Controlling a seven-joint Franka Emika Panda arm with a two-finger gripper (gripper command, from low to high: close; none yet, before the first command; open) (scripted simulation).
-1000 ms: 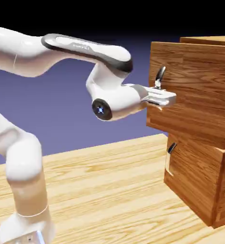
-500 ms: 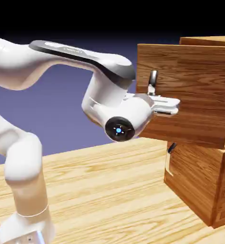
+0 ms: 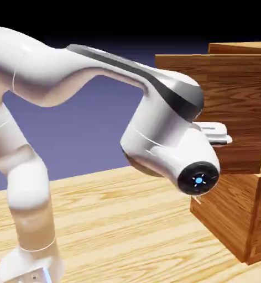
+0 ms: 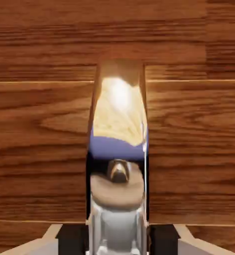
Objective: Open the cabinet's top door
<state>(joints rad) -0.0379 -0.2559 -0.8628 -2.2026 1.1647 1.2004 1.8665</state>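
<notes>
The Panda gripper has its two fingers drawn nearly together, dark pads pressed on either side of a glossy, mirror-like door handle. Just beyond the fingertips, that handle stands on the wood-grain top door, which spreads out to both sides of them. In the exterior view, the door juts out, partly open, from the reddish-brown cabinet, whose lower door sits beneath the fingers.

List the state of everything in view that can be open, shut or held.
Top door: open, swung out from the cabinet
Top door's handle: held between the fingertips
Gripper: shut on that handle
Lower door: shut
</notes>
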